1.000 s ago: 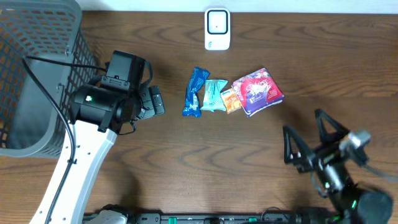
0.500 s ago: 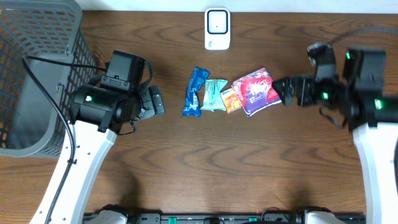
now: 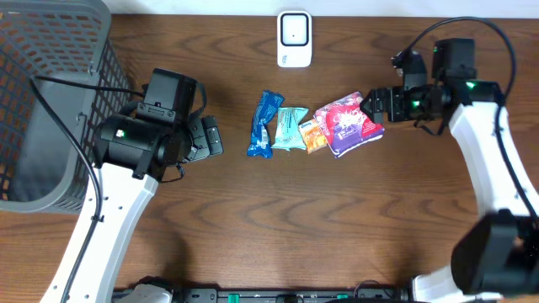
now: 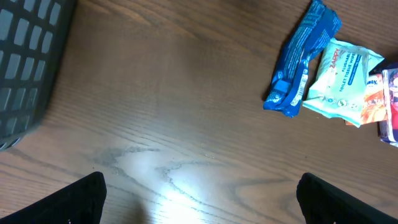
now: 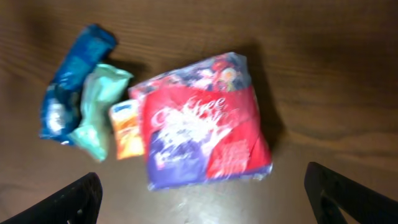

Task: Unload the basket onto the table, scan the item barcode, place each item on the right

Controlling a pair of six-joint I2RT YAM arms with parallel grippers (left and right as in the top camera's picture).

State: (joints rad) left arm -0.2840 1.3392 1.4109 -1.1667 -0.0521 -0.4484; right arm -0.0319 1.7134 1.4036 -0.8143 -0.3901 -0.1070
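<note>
Four packets (image 3: 292, 128) sit below the scanner (image 3: 294, 38) overhead; the right gripper (image 3: 371, 107) has swung in beside the red packet (image 3: 349, 124), jaws spread, empty. Left wrist: left gripper (image 4: 202, 199) released, packets close together. Right wrist: red packet framed between the fingers (image 5: 74, 199); grasp likely next.

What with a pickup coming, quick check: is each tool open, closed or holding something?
Left tool: open, holding nothing.
Right tool: open, holding nothing, near the red packet.
</note>
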